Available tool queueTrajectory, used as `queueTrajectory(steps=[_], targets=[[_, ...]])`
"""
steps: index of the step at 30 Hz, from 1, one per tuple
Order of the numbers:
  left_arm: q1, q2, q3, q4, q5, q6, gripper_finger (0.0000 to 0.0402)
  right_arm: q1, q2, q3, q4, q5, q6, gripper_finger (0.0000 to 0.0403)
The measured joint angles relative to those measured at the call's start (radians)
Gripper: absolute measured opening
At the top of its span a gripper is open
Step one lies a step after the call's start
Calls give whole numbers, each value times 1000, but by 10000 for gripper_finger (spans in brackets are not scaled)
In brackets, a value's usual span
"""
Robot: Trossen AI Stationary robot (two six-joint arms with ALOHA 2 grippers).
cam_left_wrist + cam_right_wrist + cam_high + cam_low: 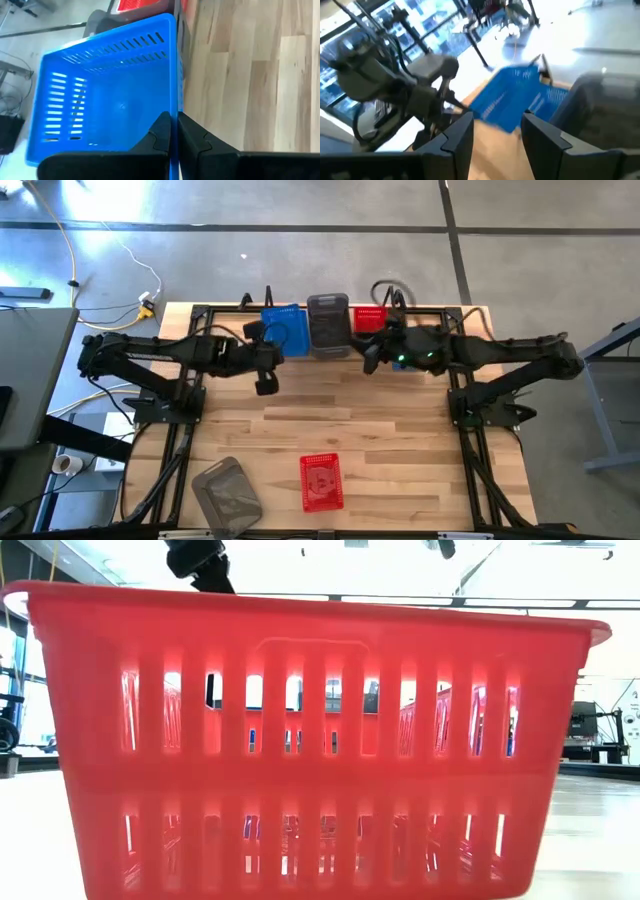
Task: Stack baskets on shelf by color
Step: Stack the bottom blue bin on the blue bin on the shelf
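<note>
My left gripper (274, 352) is shut on a blue basket (286, 330) at the table's far edge; the same basket (110, 90) fills the left wrist view and shows tilted in the right wrist view (512, 97). Beside it stand smoky grey baskets (327, 325) and a red basket (369, 318), with the shelf's black end loops (386, 288) rising behind them. My right gripper (497, 140) is open and hovers near the grey stack, touching nothing. A red basket (321, 481) and a grey basket (228, 492) rest on their bottoms near the table's front. My left gripper pinches the blue basket's side wall at its rim (175, 131), one finger inside the basket and one outside. The fingers come slanting down from the table's left. The basket sits tilted in the hold; what its underside rests on is hidden.
The red basket (320, 740) stands right before the low camera and blocks most of that view. Bare wood (330, 415) lies between the far row and the two front baskets. Black arm-mount frames (170, 450) run along both table sides.
</note>
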Motion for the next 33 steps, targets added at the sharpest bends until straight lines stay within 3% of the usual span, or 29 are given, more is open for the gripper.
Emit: queueTrajectory(steps=[12, 33], targets=[[175, 35, 0, 43, 157, 112, 1, -85, -153, 0, -15, -5, -140, 149], [274, 191, 0, 74, 193, 206, 1, -160, -227, 0, -92, -48, -165, 149]])
